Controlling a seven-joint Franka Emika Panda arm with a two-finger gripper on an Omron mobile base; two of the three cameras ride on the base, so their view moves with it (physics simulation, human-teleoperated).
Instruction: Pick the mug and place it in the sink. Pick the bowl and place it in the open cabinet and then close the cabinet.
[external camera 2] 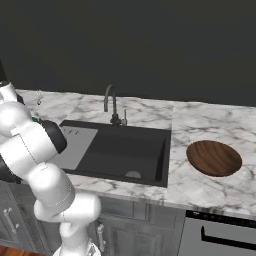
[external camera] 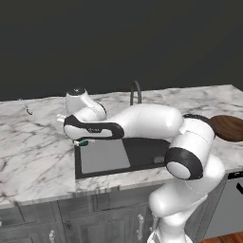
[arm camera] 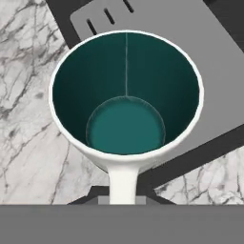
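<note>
Hand view: mug (arm camera: 126,128) handle (cut off).

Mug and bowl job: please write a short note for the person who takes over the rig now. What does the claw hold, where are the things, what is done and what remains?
Claw: shut on the handle of the small white mug with teal inside, held over the grey ribbed drainboard at the left end of the large black sink.
Wide dark-brown wooden bowl: on the marble counter right of the sink, untouched.
Done: mug picked.
Left: release mug in the sink; put bowl in the cabinet; close the cabinet.
</note>
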